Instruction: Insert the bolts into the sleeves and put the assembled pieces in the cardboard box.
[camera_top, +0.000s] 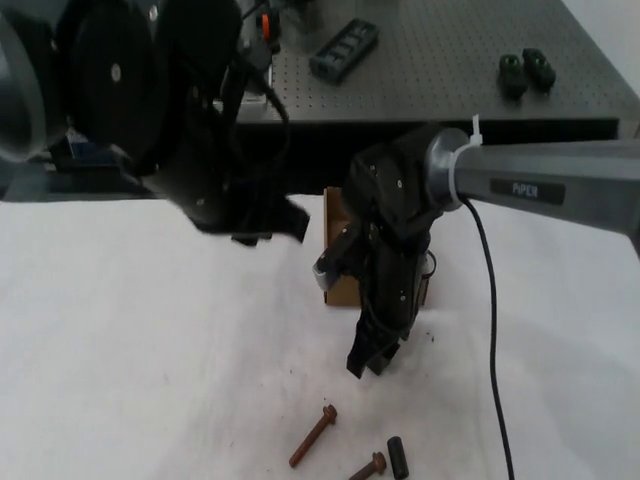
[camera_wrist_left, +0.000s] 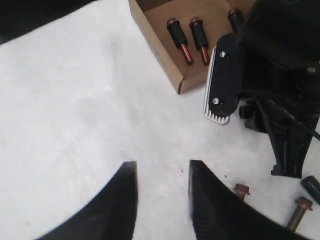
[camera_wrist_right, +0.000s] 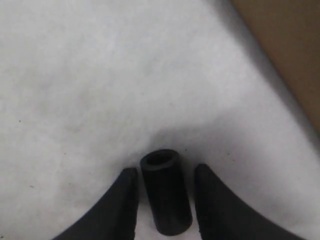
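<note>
Cloth (camera_top: 150, 340), white, covers the bench in the high view. The cardboard box (camera_top: 335, 212) stands mid-bench, largely hidden behind the right gripper (camera_top: 370, 362), which hangs pointing down just in front of it. Nearer the camera lie a loose bolt (camera_top: 313, 436), a second bolt (camera_top: 368, 466) and, just beside that one, a black sleeve (camera_top: 398, 457). The left arm (camera_top: 190, 150) is raised to the left of the box.

In the left wrist view the left gripper (camera_wrist_left: 163, 167) hovers over bare cloth, fingers parted with nothing between them. The box is open on top. Two assembled pieces (camera_wrist_left: 178, 40) lie side by side inside, and a third is partly covered by the right arm. The two bolts and the sleeve lie on the cloth near the right gripper's tips.

In the right wrist view the right gripper's fingers are spread. The sleeve shows lengthwise between them with a narrow gap on each side, unclamped. A box wall crosses one corner.
</note>
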